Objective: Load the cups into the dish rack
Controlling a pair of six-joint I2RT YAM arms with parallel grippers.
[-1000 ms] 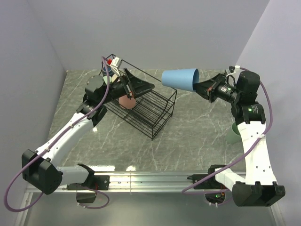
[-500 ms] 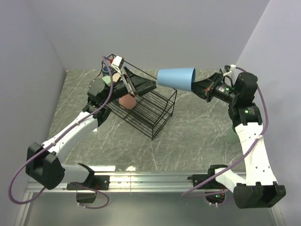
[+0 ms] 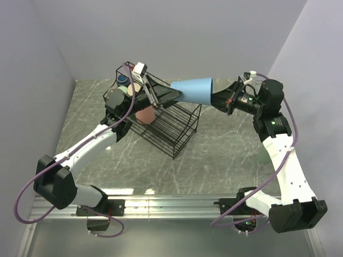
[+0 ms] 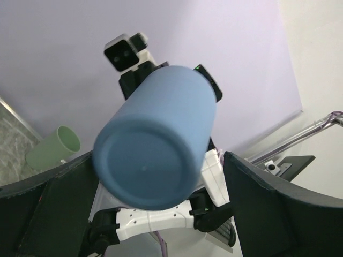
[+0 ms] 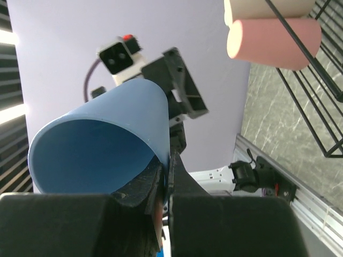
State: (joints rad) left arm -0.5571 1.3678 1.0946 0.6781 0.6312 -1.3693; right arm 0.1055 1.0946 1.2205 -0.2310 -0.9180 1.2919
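Looked like a robot lab test cell: plain lavender partition walls boxing in a marble-pattern tabletop, two white arms bolted to an aluminium rail, purple cables trailing.

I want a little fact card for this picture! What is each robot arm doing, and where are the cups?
right jaws: shut on the rim of the light blue matte cup, held sideways in the air
left jaws: open, facing that cup's bottom
black wire dish rack: holds a salmon-pink cup and a beige cup
pale green cup: on the grey marble table, outside the rack
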